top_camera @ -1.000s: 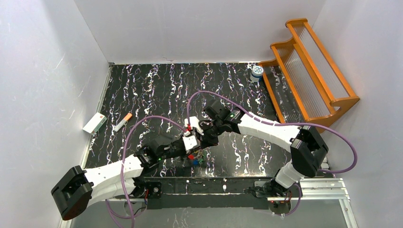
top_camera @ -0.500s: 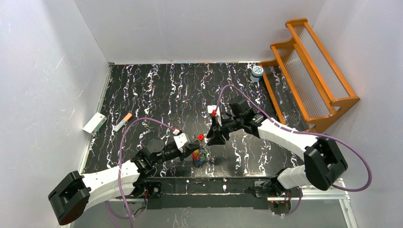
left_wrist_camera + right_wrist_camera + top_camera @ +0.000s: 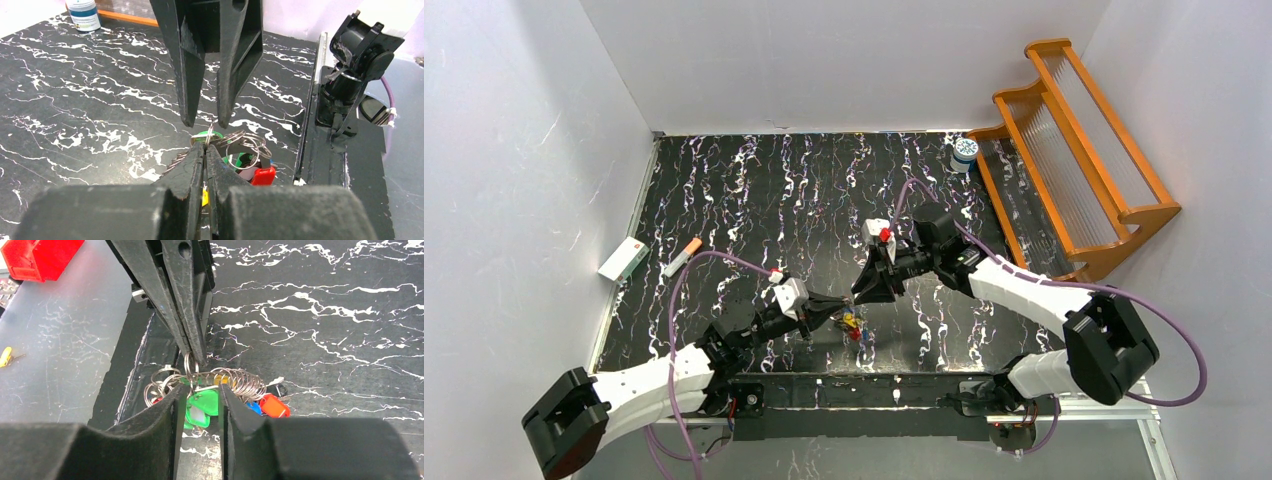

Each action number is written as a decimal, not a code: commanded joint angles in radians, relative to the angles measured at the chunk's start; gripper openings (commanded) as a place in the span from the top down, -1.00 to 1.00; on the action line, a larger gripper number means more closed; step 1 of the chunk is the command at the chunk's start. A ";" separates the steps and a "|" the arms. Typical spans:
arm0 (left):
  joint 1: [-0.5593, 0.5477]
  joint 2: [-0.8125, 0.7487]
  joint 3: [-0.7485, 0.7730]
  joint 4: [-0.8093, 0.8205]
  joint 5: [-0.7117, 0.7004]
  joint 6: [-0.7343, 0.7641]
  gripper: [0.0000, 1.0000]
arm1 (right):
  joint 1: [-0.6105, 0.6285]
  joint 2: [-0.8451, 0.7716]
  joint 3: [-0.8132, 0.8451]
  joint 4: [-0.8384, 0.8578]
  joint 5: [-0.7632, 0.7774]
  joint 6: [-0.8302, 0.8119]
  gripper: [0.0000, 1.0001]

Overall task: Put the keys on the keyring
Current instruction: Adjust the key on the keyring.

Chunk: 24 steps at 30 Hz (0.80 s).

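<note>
I am working over a flat black table (image 3: 754,190) with white marble-like veins, and an orange wooden rack (image 3: 1074,150) with ribbed clear shelves is standing along its right edge. A small round white-and-blue jar (image 3: 965,152) is sitting beside the far end of the rack.

My two arms are meeting near the front middle of the table. My left gripper (image 3: 205,150) is raised above the table with its matte black fingers pressed flat together, and they are pinching a thin wire loop of the keyring (image 3: 230,380). My right gripper (image 3: 200,390) is reaching sideways toward the same spot with only a narrow gap between its fingers, holding nothing. Its tips are right at the ring; whether they are touching it I cannot tell from these views.

The keyring is hanging in the air from my left gripper, a shiny silvery bunch of coiled round loops. The keys (image 3: 205,402) are hanging strung under it, with smooth plastic heads in green, red, blue and yellow.
</note>
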 commanded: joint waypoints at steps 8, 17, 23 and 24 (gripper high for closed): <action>-0.003 -0.026 -0.009 0.075 -0.014 -0.013 1.00 | -0.001 0.064 0.031 0.004 -0.017 0.001 0.85; -0.002 -0.025 -0.012 0.083 -0.018 -0.015 1.00 | 0.000 0.090 0.023 -0.038 -0.012 -0.029 0.97; -0.003 -0.025 -0.016 0.085 -0.026 -0.015 1.00 | -0.001 0.060 0.027 -0.074 0.009 -0.071 0.97; -0.003 -0.025 -0.018 0.085 -0.027 -0.015 1.00 | 0.000 0.045 0.024 -0.073 0.010 -0.076 0.97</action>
